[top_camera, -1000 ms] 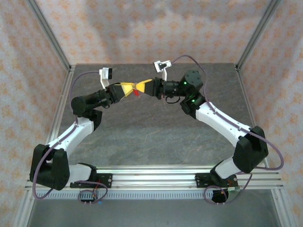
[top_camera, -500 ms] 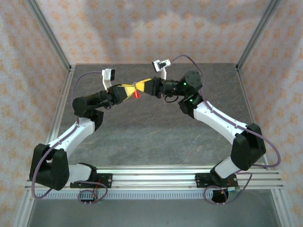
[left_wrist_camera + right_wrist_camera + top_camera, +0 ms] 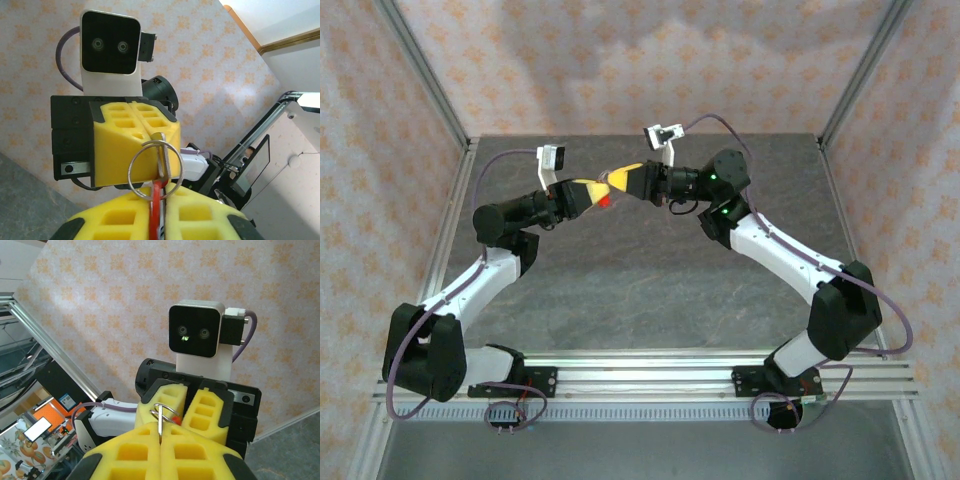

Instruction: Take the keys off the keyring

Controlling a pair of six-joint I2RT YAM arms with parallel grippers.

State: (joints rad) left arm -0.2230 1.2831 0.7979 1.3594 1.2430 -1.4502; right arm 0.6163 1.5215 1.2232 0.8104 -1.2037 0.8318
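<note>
Left wrist view: your left gripper [image 3: 159,201] clamps the bright red oblong keyring tag [image 3: 155,210] in midair, and your right gripper [image 3: 160,437] seems to pinch the small silvery metal key [image 3: 159,423]. A thin wire ring [image 3: 134,167] links them, so nothing's freed yet.

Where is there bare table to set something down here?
The widest bare patch of table lies between the left arm and right arm, bordered by the near rail. A narrower strip runs along the back wall. Crowded where the left gripper and right gripper meet on the red tag.
</note>
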